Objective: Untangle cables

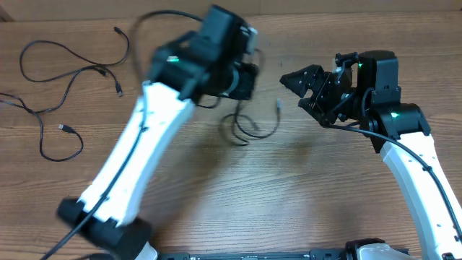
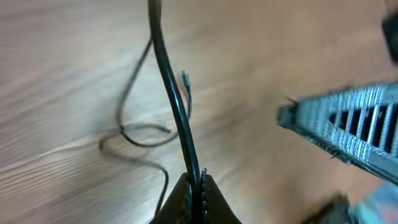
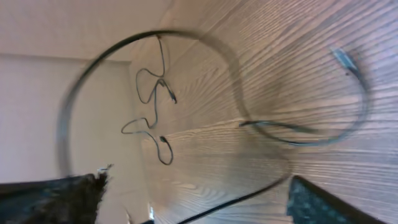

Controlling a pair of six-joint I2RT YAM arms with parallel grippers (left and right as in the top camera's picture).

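Observation:
My left gripper (image 1: 244,81) hangs over the middle of the table, shut on a thin black cable (image 2: 177,112). In the left wrist view the cable runs straight up from the closed jaws (image 2: 196,190). Below it the cable's slack lies in loose loops (image 1: 245,128) on the wood, with a small plug end (image 1: 279,106) to the right. My right gripper (image 1: 294,90) is just right of the left one, open, with nothing between its fingers. The right wrist view shows its two fingers (image 3: 326,204) far apart and the looped cable (image 3: 298,134) beyond them.
Other thin black cables lie spread out at the table's far left (image 1: 68,72), one with a plug end near the left edge (image 1: 66,128). In the left wrist view the right arm's ribbed finger (image 2: 354,121) is close by on the right. Bare wood (image 1: 303,188) fills the front middle.

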